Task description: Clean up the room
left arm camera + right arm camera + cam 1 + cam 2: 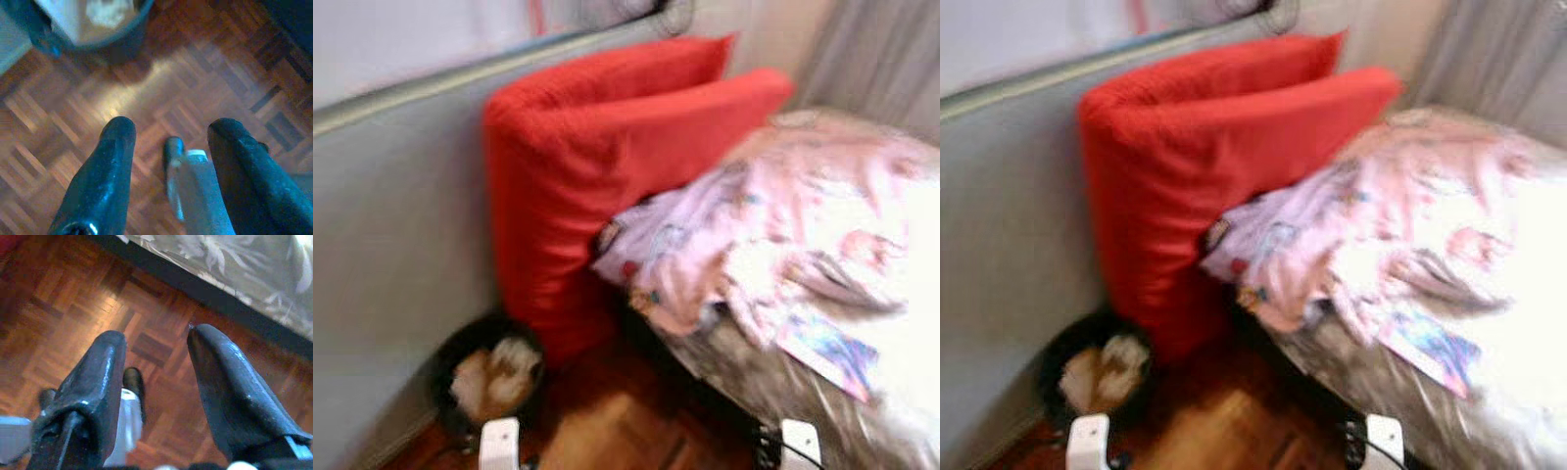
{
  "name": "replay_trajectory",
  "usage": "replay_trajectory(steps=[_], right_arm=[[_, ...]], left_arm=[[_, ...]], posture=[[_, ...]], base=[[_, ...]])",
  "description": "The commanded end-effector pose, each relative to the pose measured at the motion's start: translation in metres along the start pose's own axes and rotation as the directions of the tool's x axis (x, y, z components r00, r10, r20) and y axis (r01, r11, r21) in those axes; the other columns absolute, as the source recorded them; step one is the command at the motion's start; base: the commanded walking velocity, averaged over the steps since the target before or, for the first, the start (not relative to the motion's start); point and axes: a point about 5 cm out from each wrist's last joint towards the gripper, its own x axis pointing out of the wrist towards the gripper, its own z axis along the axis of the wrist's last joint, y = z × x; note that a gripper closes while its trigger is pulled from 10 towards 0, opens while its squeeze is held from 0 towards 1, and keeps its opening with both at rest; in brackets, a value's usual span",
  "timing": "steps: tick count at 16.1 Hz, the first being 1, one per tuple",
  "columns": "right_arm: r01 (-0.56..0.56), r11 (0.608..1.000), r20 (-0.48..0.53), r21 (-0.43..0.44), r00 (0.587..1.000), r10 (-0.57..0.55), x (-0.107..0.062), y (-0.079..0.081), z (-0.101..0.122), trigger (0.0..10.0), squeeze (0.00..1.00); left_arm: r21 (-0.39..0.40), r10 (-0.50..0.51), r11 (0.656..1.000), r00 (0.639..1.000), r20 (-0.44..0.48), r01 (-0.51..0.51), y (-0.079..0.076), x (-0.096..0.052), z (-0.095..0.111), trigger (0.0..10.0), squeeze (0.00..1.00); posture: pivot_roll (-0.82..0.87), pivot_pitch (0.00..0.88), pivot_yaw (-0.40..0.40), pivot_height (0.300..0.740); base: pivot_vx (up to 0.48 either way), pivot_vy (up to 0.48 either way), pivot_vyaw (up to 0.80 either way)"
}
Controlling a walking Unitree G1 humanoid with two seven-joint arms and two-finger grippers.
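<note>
Left gripper (168, 132): fingers spread wide, empty, above parquet floor (205, 73).
Right gripper (154, 340): wide apart, empty, near the bed edge.
Bin (489, 377): dark, round, holding crumpled pale waste, beside wall.
Red cushions (597, 157): upright against wall.
Pink blanket (783, 225): rumpled on bed.

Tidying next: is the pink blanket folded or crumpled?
Crumpled: the pink blanket lies bunched on the bed, against the red cushion.

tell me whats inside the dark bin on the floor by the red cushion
The dark bin holds pale crumpled stuff, likely paper or cloth, blurred. Anything beneath that is covered. The red cushion leans beside it.
</note>
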Motion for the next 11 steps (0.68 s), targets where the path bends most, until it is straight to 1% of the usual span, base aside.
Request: replay_trajectory(steps=[1,8,9,10,11], right_arm=[[-0.037,0.989,-0.073,0.144,0.996,0.047,0.006,0.0139,0.007,10.0,0.0],[-0.035,0.988,-0.074,0.149,0.996,0.046,0.0061,0.0153,0.0067,10.0,0.0],[-0.035,0.988,-0.074,0.149,0.996,0.046,0.0061,0.0153,0.0067,10.0,0.0],[-0.034,0.988,-0.074,0.149,0.996,0.046,0.0061,0.0153,0.0065,10.0,0.0],[-0.035,0.988,-0.074,0.149,0.996,0.047,0.0061,0.0155,0.0066,10.0,0.0]], left_arm=[[0.163,-0.029,0.986,0.993,-0.11,0.047,0.015,0.0012,0.0013,10.0,0.0],[0.171,-0.036,0.984,0.994,-0.102,0.054,0.0161,0.0013,0.0027,10.0,0.0],[0.169,-0.035,0.984,0.994,-0.1,0.052,0.0162,0.0013,0.0028,10.0,0.0],[0.145,-0.039,0.988,0.994,-0.099,0.054,0.0159,0.0011,0.0022,10.0,0.0],[0.147,-0.045,0.987,0.994,-0.099,0.059,0.0157,0.0012,0.0024,10.0,0.0]], posture=[[0.09,0.0,-0.027,0.74],[0.09,0.0,-0.022,0.74],[0.09,0.0,-0.022,0.74],[0.09,0.0,-0.021,0.74],[0.09,0.0,-0.02,0.74]], base=[[0.0,0.0,-0.75],[0.0,0.0,-0.75],[0.0,0.0,-0.75],[0.0,0.0,-0.75],[0.0,0.0,-0.75]])
